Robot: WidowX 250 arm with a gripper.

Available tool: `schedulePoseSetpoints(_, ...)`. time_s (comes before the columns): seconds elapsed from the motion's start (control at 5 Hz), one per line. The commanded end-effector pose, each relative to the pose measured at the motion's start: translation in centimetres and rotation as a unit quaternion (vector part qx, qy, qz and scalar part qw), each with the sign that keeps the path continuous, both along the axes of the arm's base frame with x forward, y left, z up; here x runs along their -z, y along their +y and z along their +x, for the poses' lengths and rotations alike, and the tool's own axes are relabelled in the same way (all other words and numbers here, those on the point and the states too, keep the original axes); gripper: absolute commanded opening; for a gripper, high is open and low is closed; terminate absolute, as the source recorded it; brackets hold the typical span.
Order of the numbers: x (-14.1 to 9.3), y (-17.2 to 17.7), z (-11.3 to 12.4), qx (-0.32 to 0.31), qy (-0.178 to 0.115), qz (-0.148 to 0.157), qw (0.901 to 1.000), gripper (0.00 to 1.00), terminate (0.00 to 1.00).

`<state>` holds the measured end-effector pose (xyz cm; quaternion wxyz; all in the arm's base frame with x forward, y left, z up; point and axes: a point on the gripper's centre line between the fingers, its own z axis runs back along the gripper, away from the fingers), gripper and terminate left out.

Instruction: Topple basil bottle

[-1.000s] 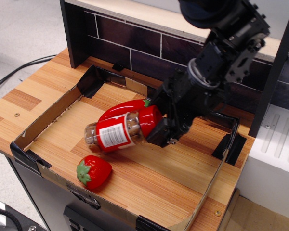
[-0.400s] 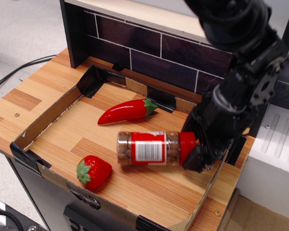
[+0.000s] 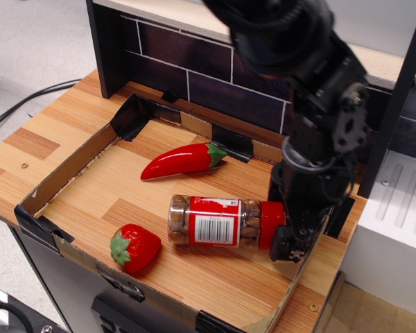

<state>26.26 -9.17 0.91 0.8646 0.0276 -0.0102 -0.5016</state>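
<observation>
The basil bottle (image 3: 211,220) lies on its side on the wooden floor of the cardboard tray (image 3: 68,173). Its barcode label faces up and its red cap (image 3: 270,223) points right. My gripper (image 3: 286,239) hangs from the black arm at the tray's right side. It sits right at the cap end and touches or nearly touches the cap. The arm's bulk hides how the jaws stand.
A toy strawberry (image 3: 134,248) lies left of the bottle near the tray's front wall. A red toy chili pepper (image 3: 180,161) lies behind the bottle. A dark tiled back wall (image 3: 215,69) stands behind the tray, and a white unit (image 3: 395,229) stands to the right.
The bottle was held tilted near the pepper. It moved right and forward and now lies flat. The arm swung right and now stands more upright over the cap end.
</observation>
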Motion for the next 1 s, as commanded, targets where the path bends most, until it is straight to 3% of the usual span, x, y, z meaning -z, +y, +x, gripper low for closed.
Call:
schedulePoseSetpoints(0.0,-4.0,-0.3,1.4,-0.015,-0.048,-0.034,0.9982,1.00,0.00)
schedulePoseSetpoints(0.2,-6.5,0.1,1.1,-0.037,-0.064,-0.032,0.9968,1.00,0.00)
schedulePoseSetpoints(0.4,-9.1,1.1,1.3,-0.066,-0.060,-0.051,0.9947,1.00,0.00)
schedulePoseSetpoints(0.6,-9.1,1.1,1.3,-0.066,-0.060,-0.051,0.9947,1.00,0.00)
schedulePoseSetpoints(0.8,-9.1,1.1,1.3,-0.066,-0.060,-0.051,0.9947,1.00,1.00)
